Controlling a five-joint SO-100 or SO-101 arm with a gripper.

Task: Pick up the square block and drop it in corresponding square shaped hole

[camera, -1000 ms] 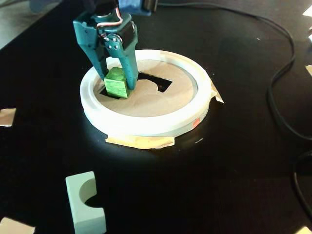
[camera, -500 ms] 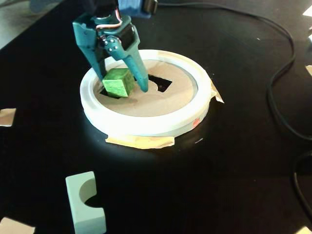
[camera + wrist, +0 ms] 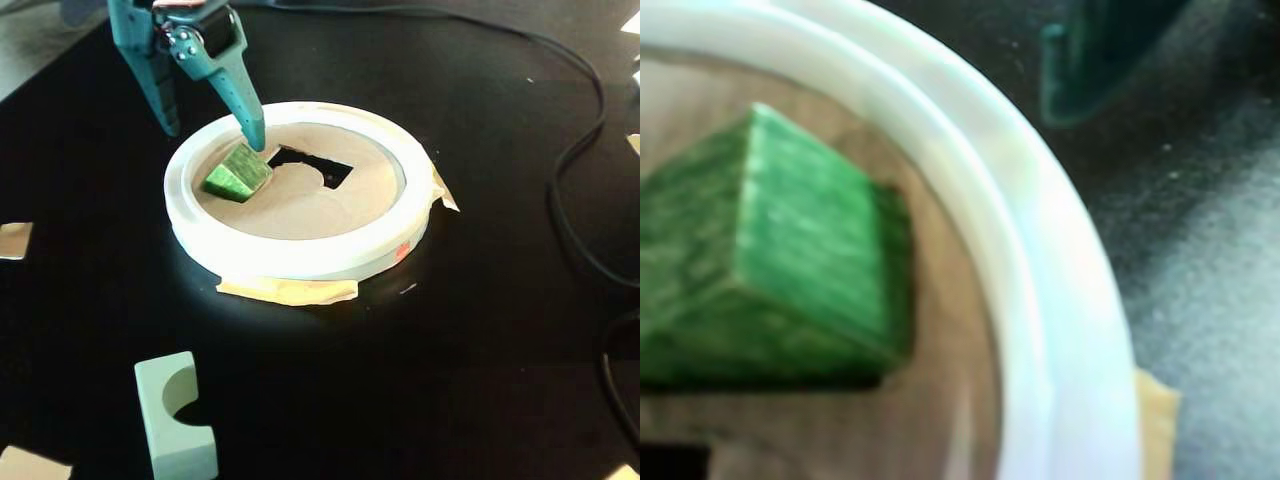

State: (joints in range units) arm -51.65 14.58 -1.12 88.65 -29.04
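Note:
A green square block [image 3: 238, 172] lies tilted on the brown cardboard lid [image 3: 300, 210] inside a white ring [image 3: 290, 258], just left of a dark cut-out hole [image 3: 312, 166]. My teal gripper [image 3: 212, 134] is open above the ring's far left side. One fingertip [image 3: 254, 135] is just behind the block, the other is outside the ring. The block is not held. In the wrist view the block [image 3: 770, 260] fills the left, the ring [image 3: 1040, 250] curves past it, and one teal finger [image 3: 1090, 60] shows at the top. Dark shadow edges the block's lower sides.
A pale green block with a half-round notch [image 3: 175, 415] stands on the black table at the front left. Tan tape [image 3: 290, 291] holds the ring down. A black cable [image 3: 580, 160] runs along the right. Cardboard scraps [image 3: 12, 240] lie at the left edge.

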